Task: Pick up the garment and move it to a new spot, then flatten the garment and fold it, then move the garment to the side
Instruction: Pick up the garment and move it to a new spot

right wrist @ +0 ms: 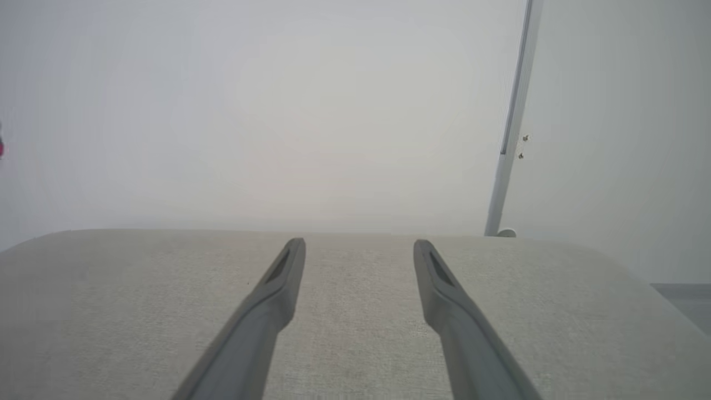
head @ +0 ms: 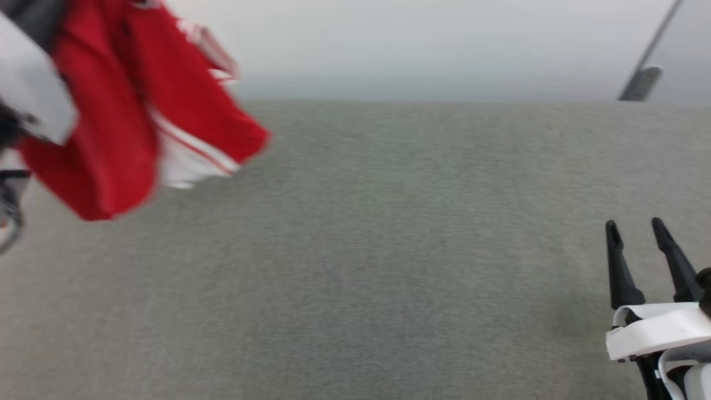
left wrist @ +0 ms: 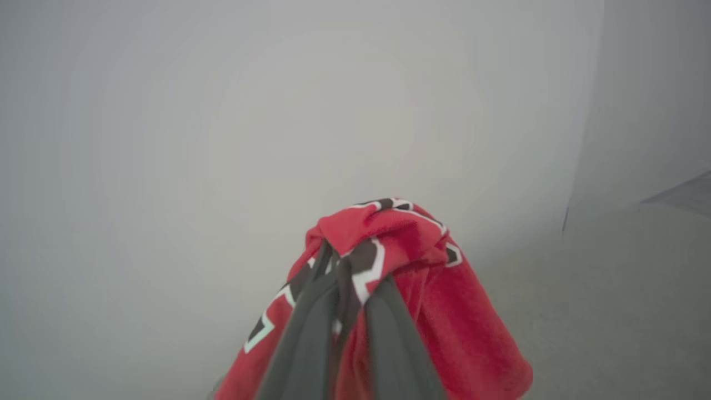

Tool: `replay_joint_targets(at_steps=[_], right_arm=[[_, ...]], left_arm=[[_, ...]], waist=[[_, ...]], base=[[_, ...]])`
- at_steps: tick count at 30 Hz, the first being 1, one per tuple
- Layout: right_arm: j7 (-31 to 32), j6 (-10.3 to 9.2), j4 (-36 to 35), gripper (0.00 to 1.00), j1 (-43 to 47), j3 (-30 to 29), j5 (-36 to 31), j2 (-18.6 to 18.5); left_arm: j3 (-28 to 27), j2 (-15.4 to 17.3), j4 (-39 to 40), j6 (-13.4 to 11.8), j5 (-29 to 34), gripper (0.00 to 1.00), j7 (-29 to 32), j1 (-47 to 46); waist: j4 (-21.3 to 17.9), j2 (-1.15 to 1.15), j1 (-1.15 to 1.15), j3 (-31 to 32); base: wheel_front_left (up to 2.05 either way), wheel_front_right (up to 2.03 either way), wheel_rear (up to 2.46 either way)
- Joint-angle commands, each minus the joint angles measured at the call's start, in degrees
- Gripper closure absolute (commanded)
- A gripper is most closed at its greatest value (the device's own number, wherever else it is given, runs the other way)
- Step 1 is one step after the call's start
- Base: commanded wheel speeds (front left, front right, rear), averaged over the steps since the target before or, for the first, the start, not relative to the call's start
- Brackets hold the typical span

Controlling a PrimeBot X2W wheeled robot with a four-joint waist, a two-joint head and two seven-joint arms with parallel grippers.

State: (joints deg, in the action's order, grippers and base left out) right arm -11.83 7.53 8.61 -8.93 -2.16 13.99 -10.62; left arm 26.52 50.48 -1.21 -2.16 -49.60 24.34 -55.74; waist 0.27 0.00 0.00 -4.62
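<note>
The garment (head: pixel 139 116), red with white and striped trim, hangs bunched and blurred in the air at the upper left of the head view, above the grey cloth surface (head: pixel 355 250). In the left wrist view my left gripper (left wrist: pixel 347 266) is shut on a fold of the garment (left wrist: pixel 461 316), where black letters edged in white show; the cloth drapes over both fingers. My right gripper (head: pixel 636 228) stands open low at the right, above the surface with nothing between its fingers (right wrist: pixel 278 278).
A pale wall rises behind the surface's far edge (head: pixel 444 101). A slim grey pole (right wrist: pixel 514 122) with a foot stands at the back right. The surface's right end rounds off toward the floor (right wrist: pixel 683 297).
</note>
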Motion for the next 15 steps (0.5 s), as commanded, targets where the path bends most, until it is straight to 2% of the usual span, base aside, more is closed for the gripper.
replay_joint_targets(at_steps=[1, 7, 15], right_arm=[[-0.4, -0.08, 0.2, 0.0, -0.4, -0.5, -0.1, 0.0], [-1.2, -0.08, 1.1, 0.0, -1.1, -2.1, -0.7, 0.7], [-2.2, -0.08, 2.0, 0.0, -1.6, -3.4, -1.7, 2.7]], left_arm=[[0.2, -0.3, 1.6, -0.9, 0.1, 1.0, 0.3, 0.7], [2.8, -2.2, 8.8, -2.8, 0.0, 1.0, 3.0, 2.4], [7.7, -6.8, 11.9, -4.3, 1.4, 1.0, 4.1, 4.3]], waist=[[-3.5, 0.0, 0.0, -0.8], [-8.7, 0.0, 0.0, -2.6], [-14.5, 0.0, 0.0, -5.9]], base=[[0.0, 0.0, 0.0], [0.0, 0.0, 0.0], [0.0, 0.0, 0.0]])
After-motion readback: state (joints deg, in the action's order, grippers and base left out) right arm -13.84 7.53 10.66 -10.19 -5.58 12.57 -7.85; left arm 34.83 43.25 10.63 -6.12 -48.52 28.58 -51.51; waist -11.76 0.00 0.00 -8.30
